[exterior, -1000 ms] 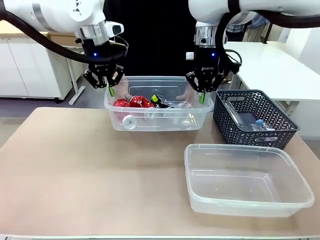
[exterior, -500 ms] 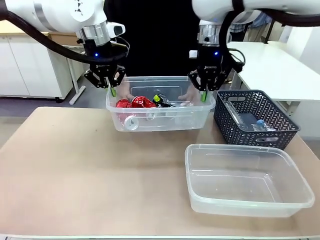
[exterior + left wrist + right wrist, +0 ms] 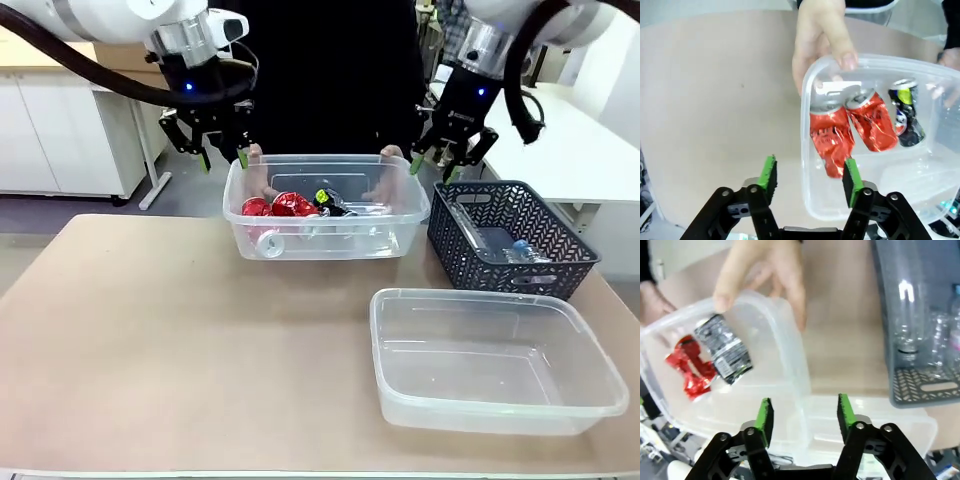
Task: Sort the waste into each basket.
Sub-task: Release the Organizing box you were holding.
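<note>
A clear tub [image 3: 418,214] at the table's far side holds the waste: crushed red cans [image 3: 285,206] and a black-green can [image 3: 322,199]. A person's hands [image 3: 251,155] grip both its ends. My left gripper [image 3: 222,158] hangs open above the tub's left end; in the left wrist view the gripper [image 3: 810,175] straddles the rim [image 3: 805,150] from above, with red cans [image 3: 832,136] beyond. My right gripper [image 3: 432,168] is open above the tub's right end; in its wrist view the gripper [image 3: 804,415] hovers over the rim [image 3: 790,365], past a black packet [image 3: 725,354].
An empty clear tub [image 3: 500,418] stands at the front right. A dark grey lattice basket [image 3: 470,250] with clear bottles [image 3: 907,305] sits right of the filled tub, close to my right gripper. The person's hand [image 3: 820,40] lies on the rim ahead of my left fingers.
Both grippers have opened, left the tub's ends and risen; the right one also swung right. The tub shifted slightly right, and the person's hands now hold its ends.
</note>
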